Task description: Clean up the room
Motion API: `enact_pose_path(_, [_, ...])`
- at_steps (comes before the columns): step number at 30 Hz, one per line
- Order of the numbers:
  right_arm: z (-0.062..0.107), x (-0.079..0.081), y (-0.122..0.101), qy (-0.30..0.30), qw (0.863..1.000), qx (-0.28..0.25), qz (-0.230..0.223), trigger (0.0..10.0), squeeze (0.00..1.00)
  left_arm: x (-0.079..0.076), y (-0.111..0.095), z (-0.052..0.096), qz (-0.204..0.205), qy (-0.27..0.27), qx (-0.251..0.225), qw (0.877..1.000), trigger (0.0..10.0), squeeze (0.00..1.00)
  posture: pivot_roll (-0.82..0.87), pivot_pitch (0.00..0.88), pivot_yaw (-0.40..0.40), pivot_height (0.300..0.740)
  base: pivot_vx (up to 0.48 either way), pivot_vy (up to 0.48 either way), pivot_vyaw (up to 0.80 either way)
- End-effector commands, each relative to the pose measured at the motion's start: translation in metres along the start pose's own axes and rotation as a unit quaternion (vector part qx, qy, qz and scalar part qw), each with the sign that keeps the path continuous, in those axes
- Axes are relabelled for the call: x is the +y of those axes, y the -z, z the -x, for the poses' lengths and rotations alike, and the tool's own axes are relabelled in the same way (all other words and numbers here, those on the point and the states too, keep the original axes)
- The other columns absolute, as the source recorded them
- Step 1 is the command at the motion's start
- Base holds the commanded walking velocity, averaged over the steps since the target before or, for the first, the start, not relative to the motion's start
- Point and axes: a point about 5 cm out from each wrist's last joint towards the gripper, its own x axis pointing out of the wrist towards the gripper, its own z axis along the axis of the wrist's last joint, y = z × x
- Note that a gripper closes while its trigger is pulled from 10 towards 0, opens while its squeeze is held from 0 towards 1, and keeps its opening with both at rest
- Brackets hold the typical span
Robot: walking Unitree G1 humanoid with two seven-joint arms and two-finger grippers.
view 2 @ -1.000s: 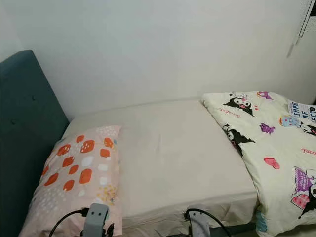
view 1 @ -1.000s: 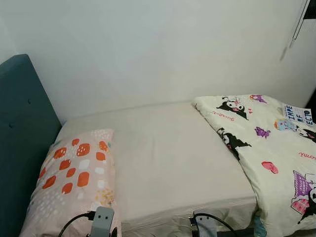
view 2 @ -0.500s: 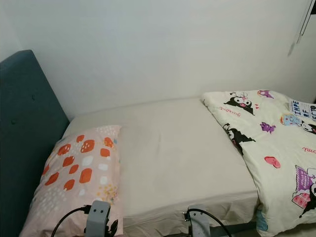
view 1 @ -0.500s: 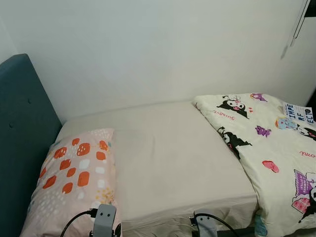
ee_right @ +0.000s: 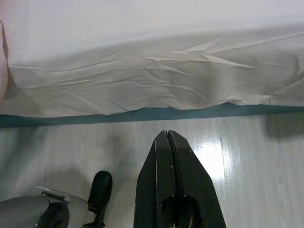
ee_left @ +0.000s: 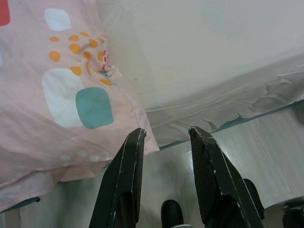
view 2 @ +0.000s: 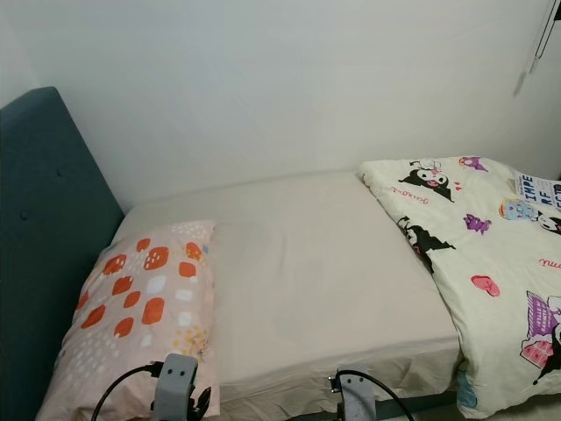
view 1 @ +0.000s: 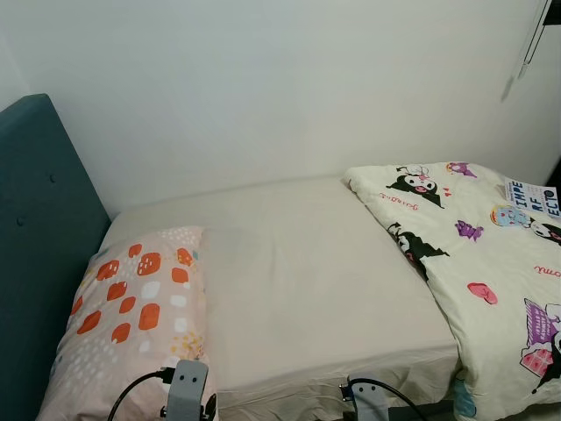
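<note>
A bed [view 1: 298,281] covered in a cream fitted sheet runs along a bare white wall [view 1: 280,88], its teal padded headboard [view 1: 35,246] standing at 9 o'clock in the head views. A pink pillow [view 1: 136,316] with orange, white and yellow blotches lies at about 8 o'clock against the headboard, its near corner overhanging the bed's front edge. At 3 o'clock a cream cartoon-print duvet [view 1: 478,272] is bunched over the foot half of the mattress, its near edge hanging down past the front of the bed. Between pillow and duvet the sheet lies bare and smooth, a broad open stretch from the wall side to the front edge at 6 o'clock, where the sheet wrinkles over the mattress side above a thin teal strip of bed base [ee_right: 142,114]. Pale wood floor [ee_right: 247,161] lies in front of the bed. Both arms are held low at the bed's front edge. The left gripper [ee_left: 164,137] points down by the pillow's overhanging corner, fingers spread apart with nothing between them, the pillow's hem just beside one fingertip. The right gripper [ee_right: 167,135] points down at the floor just short of the bed base, fingers pressed together and holding nothing.
</note>
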Motion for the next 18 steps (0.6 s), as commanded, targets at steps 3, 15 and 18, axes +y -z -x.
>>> enact_pose_path(3, [0.000,0.004,-0.002,0.000,1.000,-0.011,-0.001,10.0,0.00,0.001,0.005,0.003,-0.004,0.000,0.010,1.000,10.0,0.00,-0.04,0.112,0.027,0.740,0.000,0.000,0.00])
enact_pose_path(15, [-0.001,-0.004,-0.011,0.040,0.998,-0.038,0.019,10.0,0.00,0.003,0.005,0.003,-0.006,-0.003,0.010,1.000,10.0,0.00,-0.04,0.109,0.030,0.740,0.000,0.000,0.00])
enact_pose_path(18, [-0.001,-0.004,-0.011,0.043,0.998,-0.040,0.018,10.0,0.00,0.002,0.005,0.003,-0.007,-0.002,0.010,1.000,10.0,0.00,-0.04,0.109,0.029,0.740,0.000,0.000,0.00])
